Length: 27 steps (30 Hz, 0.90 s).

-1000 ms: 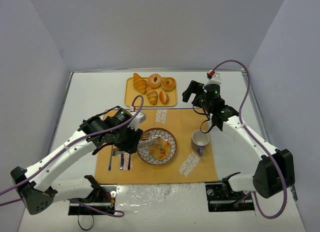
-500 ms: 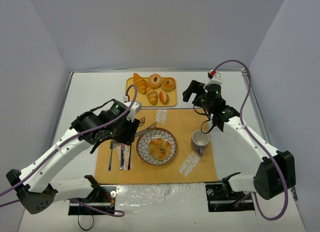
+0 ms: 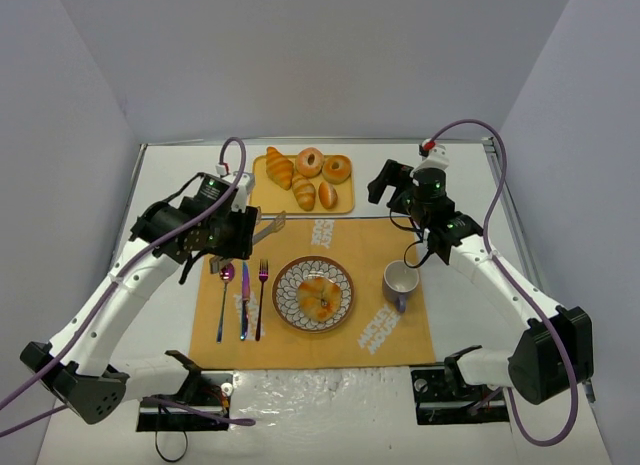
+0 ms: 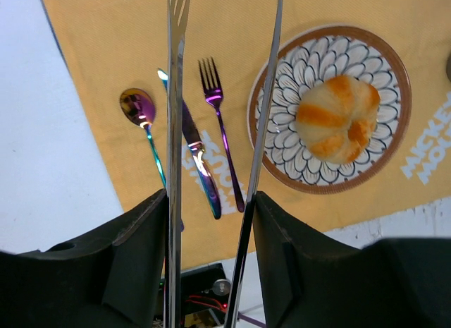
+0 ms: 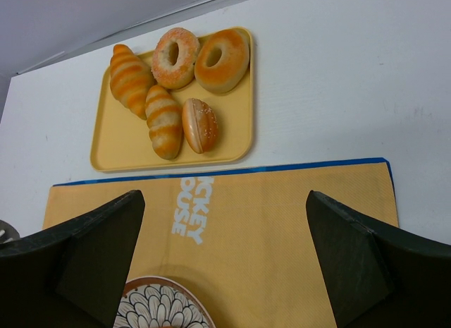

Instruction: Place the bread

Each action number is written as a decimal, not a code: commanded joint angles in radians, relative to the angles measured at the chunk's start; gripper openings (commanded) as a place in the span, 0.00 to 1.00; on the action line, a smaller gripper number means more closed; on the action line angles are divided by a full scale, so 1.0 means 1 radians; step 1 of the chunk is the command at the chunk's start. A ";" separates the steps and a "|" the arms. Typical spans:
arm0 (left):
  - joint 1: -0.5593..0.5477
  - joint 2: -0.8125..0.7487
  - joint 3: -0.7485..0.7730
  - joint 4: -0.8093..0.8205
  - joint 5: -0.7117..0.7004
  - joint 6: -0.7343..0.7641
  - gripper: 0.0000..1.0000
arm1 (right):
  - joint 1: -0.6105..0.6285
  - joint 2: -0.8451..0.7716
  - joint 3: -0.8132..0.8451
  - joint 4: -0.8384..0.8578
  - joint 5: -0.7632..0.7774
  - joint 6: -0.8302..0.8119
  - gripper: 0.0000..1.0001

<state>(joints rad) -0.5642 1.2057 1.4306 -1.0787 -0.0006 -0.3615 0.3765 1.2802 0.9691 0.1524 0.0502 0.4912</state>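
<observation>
The bread (image 3: 318, 294), a round golden bun with pale patches, lies on the patterned plate (image 3: 287, 281) in the middle of the orange placemat. In the left wrist view the bread (image 4: 338, 120) sits on the plate (image 4: 397, 74) to the right, beside the blades of the metal tongs (image 4: 175, 95). My left gripper (image 3: 244, 235) hovers up and left of the plate, shut on the tongs (image 3: 273, 223), which hold nothing. Their two blades pass between my jaws (image 4: 211, 201). My right gripper (image 3: 386, 185) stands open and empty over the mat's far right part (image 5: 224, 201).
A yellow tray (image 3: 345, 198) at the back holds croissants, two ring donuts and a small roll (image 5: 199, 125). A spoon (image 3: 226, 276), knife (image 3: 243, 307) and fork (image 3: 262, 290) lie left of the plate. A white mug (image 3: 401, 282) stands to its right.
My left gripper has lifted with the tongs and drawn back up and left from over the plate. The bread stays on the plate. The right arm has barely moved.
</observation>
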 commanded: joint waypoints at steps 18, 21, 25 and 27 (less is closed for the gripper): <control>0.319 0.119 0.142 0.211 0.095 -0.015 0.44 | -0.038 -0.042 0.039 0.039 -0.017 -0.031 0.96; 0.347 0.136 0.162 0.224 0.106 -0.021 0.44 | -0.043 -0.043 0.040 0.037 -0.022 -0.033 0.96; 0.375 0.157 0.186 0.221 0.119 -0.013 0.44 | -0.053 -0.049 0.039 0.034 -0.027 -0.033 0.96; 0.389 0.163 0.199 0.215 0.120 -0.009 0.44 | -0.058 -0.049 0.037 0.034 -0.031 -0.033 0.96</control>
<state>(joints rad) -0.2035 1.3757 1.5544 -0.9167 0.1012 -0.3684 0.3320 1.2761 0.9691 0.1417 0.0329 0.4697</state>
